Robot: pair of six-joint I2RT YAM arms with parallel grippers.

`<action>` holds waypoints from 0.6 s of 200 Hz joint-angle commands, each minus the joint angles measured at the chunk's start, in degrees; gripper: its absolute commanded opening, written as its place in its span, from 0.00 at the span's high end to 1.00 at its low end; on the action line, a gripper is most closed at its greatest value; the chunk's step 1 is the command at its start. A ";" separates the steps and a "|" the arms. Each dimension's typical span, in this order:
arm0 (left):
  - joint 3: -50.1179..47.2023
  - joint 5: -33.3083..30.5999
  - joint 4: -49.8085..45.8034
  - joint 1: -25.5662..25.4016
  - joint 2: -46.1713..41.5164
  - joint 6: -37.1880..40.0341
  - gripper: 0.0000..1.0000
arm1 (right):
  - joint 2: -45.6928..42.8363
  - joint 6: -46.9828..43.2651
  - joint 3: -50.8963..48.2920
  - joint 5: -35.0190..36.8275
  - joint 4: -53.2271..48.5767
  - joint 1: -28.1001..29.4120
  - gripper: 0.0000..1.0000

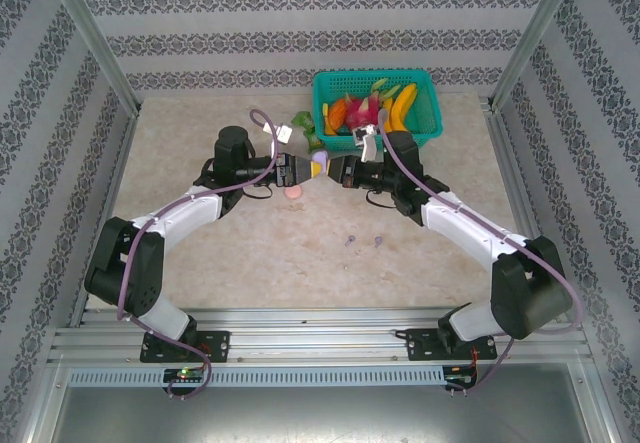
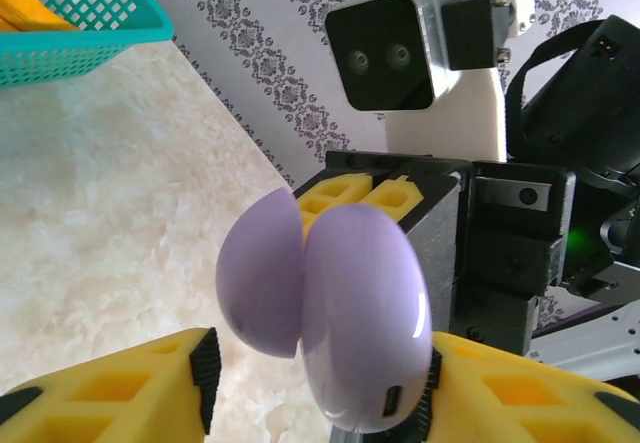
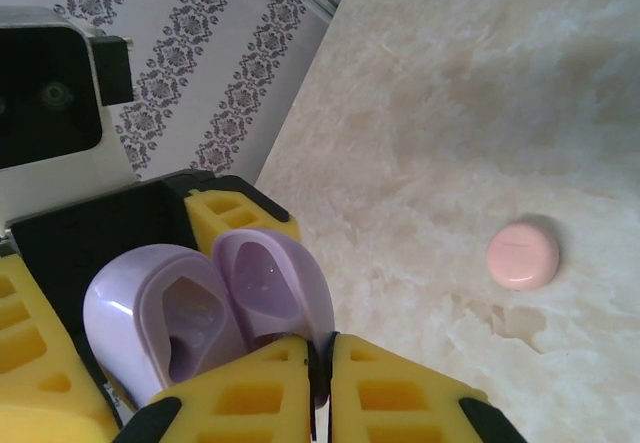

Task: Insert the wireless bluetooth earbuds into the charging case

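Your right gripper (image 3: pixel 320 353) has its yellow fingers pressed almost together, pinching the lower edge of the lid (image 3: pixel 268 278) of the purple charging case (image 3: pixel 170 313). Your left gripper (image 2: pixel 320 353) stands spread: one pad rests against the case's side, the other is just clear of the lid. The case is held off the table (image 1: pixel 200 253) between the two, swung open like a clamshell. It is glossy lilac and rounded, with a moulded hollow in the base and a small port (image 2: pixel 392 400) on its lower edge.

All this sits just on the near side of the teal basket (image 1: pixel 340 75). A little farther from the basket, toward the arm bases, the round pink case (image 1: pixel 293 192) lies shut on the table. Farther from the basket again lie a purple earbud (image 1: pixel 349 242) and a second purple earbud (image 1: pixel 379 241). They lie side by side but apart, and are too small to show as more than purple specks.
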 commanded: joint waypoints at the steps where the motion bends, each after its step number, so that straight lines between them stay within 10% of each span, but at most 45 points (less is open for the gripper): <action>1: 2.01 -0.63 -0.15 -0.70 -0.95 1.17 0.40 | -1.61 -3.58 2.68 0.82 -3.13 0.19 0.90; 80: 14.71 -1.64 -31.12 0.25 -4.56 20.51 0.00 | -2.98 -22.58 11.33 6.27 -24.49 -2.57 0.93; 120: 27.94 -1.26 -55.10 0.61 0.01 34.99 0.00 | -2.24 -32.79 15.54 4.64 -29.39 -5.36 0.92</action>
